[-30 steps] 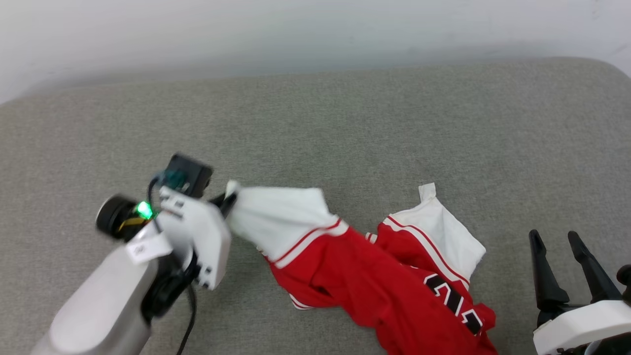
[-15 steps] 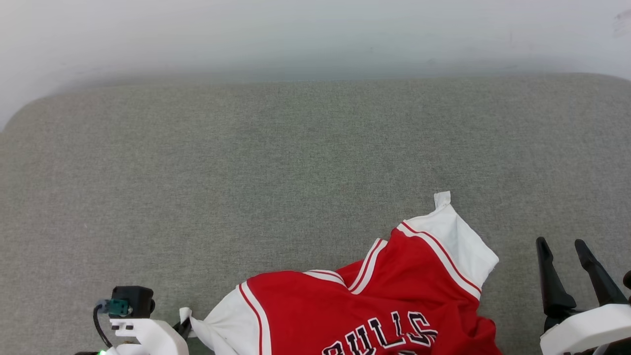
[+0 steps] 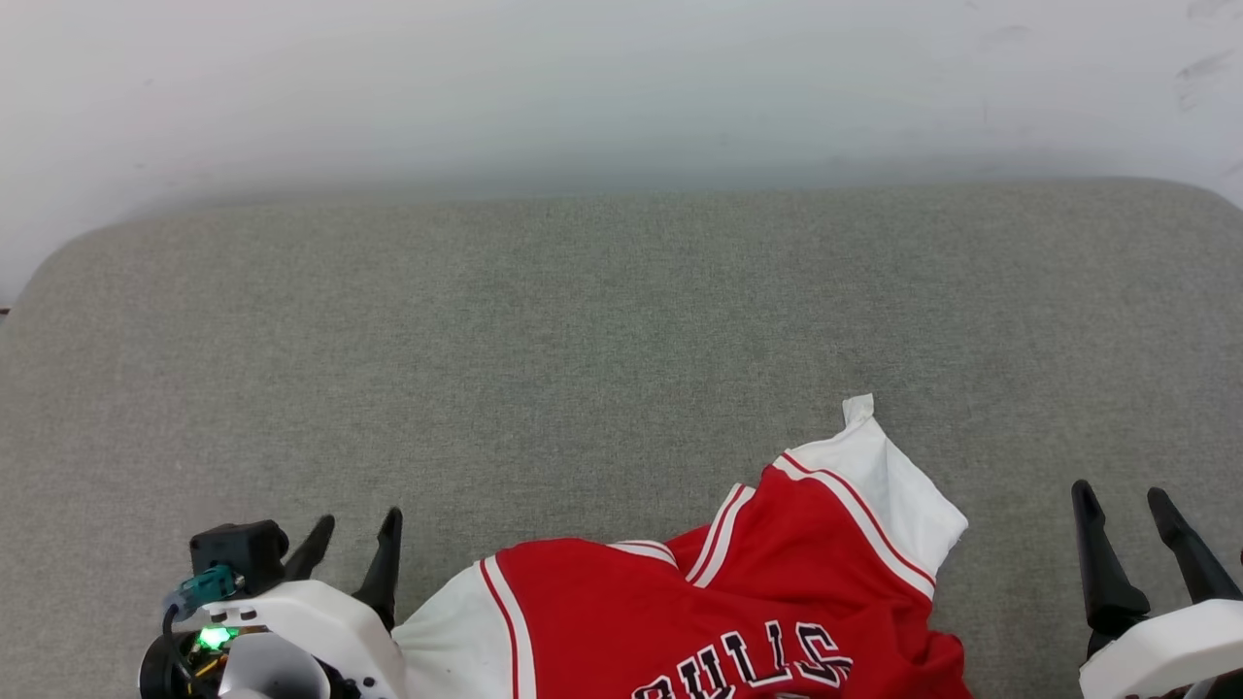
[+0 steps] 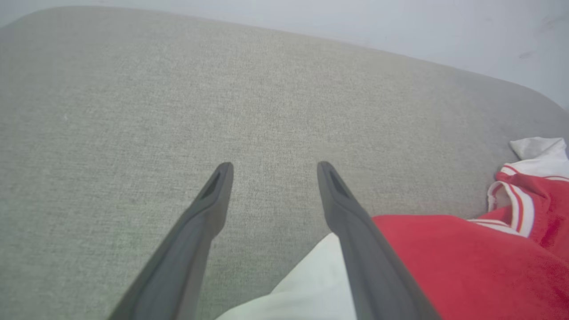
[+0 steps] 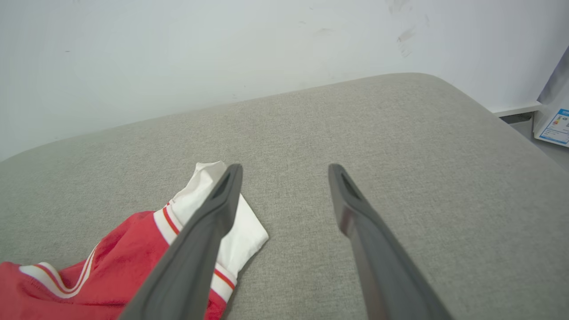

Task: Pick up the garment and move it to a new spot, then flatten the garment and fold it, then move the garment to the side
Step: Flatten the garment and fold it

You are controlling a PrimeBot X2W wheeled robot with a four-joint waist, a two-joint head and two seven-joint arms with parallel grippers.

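Rumpled garment [image 3: 748,602], nubby grey cushion [image 3: 583,330]

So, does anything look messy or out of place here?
The red jersey lies rumpled, not flat, with one white sleeve poking out at an angle. The left gripper and right gripper are open and empty.

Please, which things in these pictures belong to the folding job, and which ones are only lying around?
For the job:
- garment, a red jersey, crumpled, not yet flattened
- left gripper, open, beside the garment
- right gripper, open, empty
- grey cushion under the garment

Just there:
- white wall
- printed label beyond the cushion, right wrist view
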